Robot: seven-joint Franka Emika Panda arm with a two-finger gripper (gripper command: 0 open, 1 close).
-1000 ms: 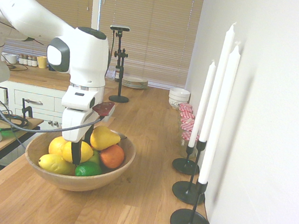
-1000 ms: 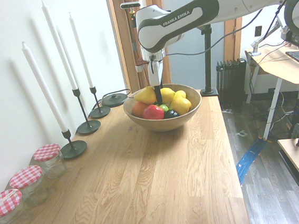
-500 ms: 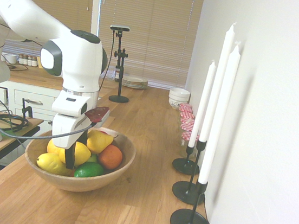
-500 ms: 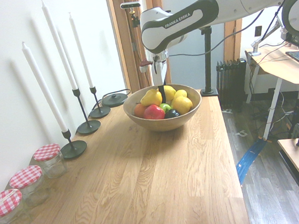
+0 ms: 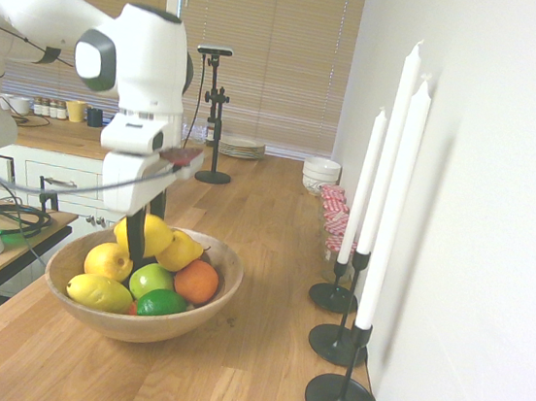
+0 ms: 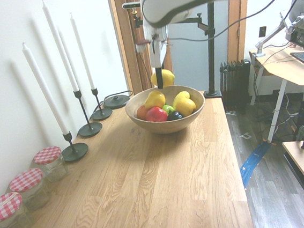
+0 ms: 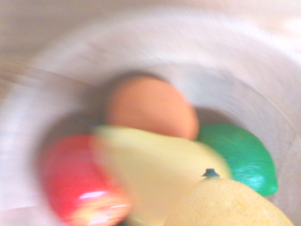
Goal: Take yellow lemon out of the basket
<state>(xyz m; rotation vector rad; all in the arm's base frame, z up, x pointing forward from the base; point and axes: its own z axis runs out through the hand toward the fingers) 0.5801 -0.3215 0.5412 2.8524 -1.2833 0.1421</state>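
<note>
Yellow is up in the air — the yellow lemon [image 5: 151, 235] hangs clear above the fruit pile, clamped between the dark fingers of the gripper [image 5: 136, 241], which points straight down over the basket [image 5: 212, 296]. From the second exterior view the same lemon [image 6: 162, 78] sits just above the basket's [image 6: 166, 126] far rim, not touching anything below it.

Down in the basket: a pear-shaped yellow fruit [image 5: 184, 250] lies just under and beside the lifted lemon, an orange [image 5: 197, 281] rests against the wall nearest the candles, a pale green apple [image 5: 151, 278] sits in the middle, a darker green lime [image 5: 160, 303] at the front, and two more lemons — a rounder one [image 5: 108, 261] and a slimmer one [image 5: 98, 291] — on the side toward the arm. A red apple [image 6: 156, 114] shows on the side only the second camera sees.

The wrist view is blurred, but the orange [image 7: 150, 107], the lime [image 7: 240, 157], the red apple [image 7: 77, 181] and the pear-shaped fruit [image 7: 155, 165] all read below it.

Beside the basket, along the wall, stand tall white candles [image 5: 391, 157] in black holders; the basket rests on the wooden countertop [image 5: 247, 374].
</note>
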